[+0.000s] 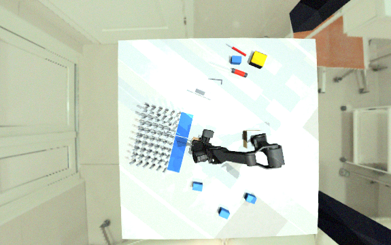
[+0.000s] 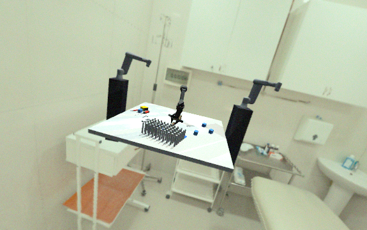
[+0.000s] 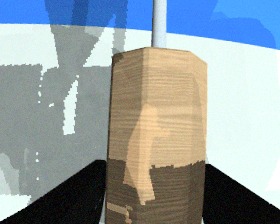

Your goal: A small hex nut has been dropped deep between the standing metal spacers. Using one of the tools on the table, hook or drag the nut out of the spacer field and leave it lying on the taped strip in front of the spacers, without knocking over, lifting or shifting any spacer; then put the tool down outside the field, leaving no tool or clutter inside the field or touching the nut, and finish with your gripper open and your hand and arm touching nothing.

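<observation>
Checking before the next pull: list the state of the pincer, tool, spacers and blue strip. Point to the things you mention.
Pincer [image 1: 193, 141] [image 3: 152, 172]: shut on the wooden handle.
Wooden-handled tool [image 3: 158, 110]: held, shaft over the strip.
Metal spacers [image 1: 152, 137] [image 2: 164, 131]: standing in rows.
Blue tape strip [image 1: 175, 160]: flat before the spacers.

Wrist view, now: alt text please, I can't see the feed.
The pincer grips an upright-in-frame, faceted wooden handle; its metal shaft extends toward the top edge, over blue tape. Shadows cross the pale tabletop.
</observation>
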Tool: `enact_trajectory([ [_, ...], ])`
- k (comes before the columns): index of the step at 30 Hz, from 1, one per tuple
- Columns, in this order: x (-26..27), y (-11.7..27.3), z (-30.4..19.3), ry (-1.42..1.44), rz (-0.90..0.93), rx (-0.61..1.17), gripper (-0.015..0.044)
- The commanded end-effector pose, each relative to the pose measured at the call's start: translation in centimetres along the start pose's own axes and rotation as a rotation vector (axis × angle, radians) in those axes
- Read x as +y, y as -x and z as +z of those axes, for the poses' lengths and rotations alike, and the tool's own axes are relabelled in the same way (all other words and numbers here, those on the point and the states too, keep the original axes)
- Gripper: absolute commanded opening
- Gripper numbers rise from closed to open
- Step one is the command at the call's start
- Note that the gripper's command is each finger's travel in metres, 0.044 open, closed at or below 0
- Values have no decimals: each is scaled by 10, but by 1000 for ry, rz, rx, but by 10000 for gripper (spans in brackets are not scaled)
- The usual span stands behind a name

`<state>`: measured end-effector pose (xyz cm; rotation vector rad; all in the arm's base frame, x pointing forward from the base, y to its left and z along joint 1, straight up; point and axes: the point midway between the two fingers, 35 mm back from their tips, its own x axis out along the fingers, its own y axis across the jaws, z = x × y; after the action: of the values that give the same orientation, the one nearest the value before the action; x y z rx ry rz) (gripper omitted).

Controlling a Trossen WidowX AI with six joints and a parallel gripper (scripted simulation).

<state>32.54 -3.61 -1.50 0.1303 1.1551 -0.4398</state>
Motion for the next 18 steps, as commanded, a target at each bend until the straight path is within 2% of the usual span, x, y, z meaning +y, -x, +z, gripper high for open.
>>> enact_trajectory([
  [1,1,0,7,-1,5,-9,0],
  [18,1,-4,18,-1,5,-11,0],
])
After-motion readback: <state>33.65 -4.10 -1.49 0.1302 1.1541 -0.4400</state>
